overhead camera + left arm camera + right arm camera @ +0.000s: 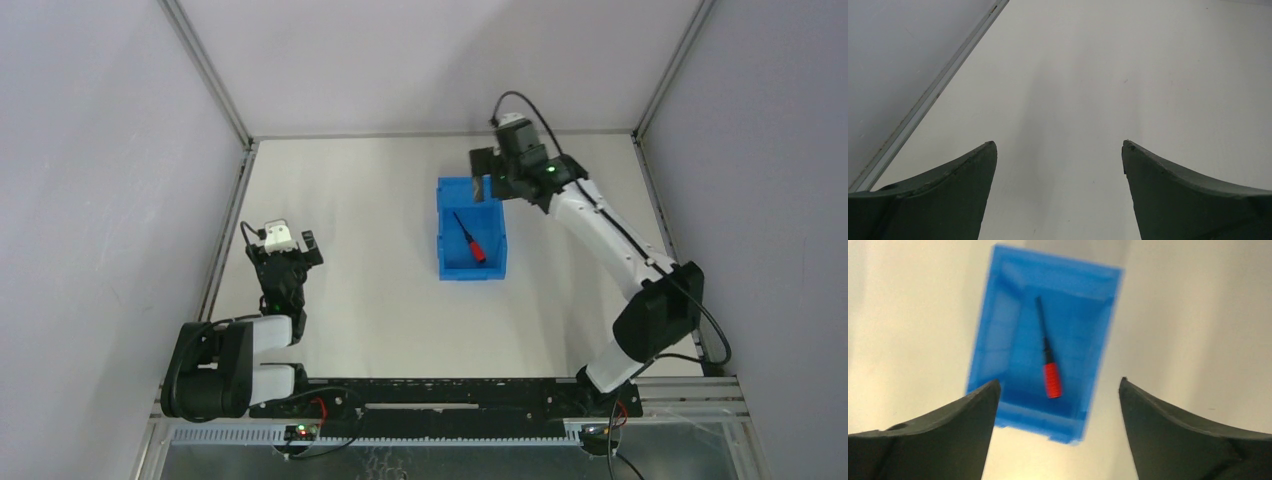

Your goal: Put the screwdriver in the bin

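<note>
Now | screwdriver in bin | right gripper spread above bin's far end

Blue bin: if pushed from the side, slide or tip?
Probably slides: the bin looks low, wide and flat-bottomed on the smooth table. Likely light thin plastic. The screwdriver lies loose inside, so its round handle may roll.

- The bin sits on the table, right of centre and toward the far side.
- The screwdriver lies in the bin on its floor, slanted, with its shaft tip toward the far left and its handle toward the near right.
- The right gripper hangs over the bin's far end.
- The left gripper is above the table's left side, well apart from the bin.
</note>
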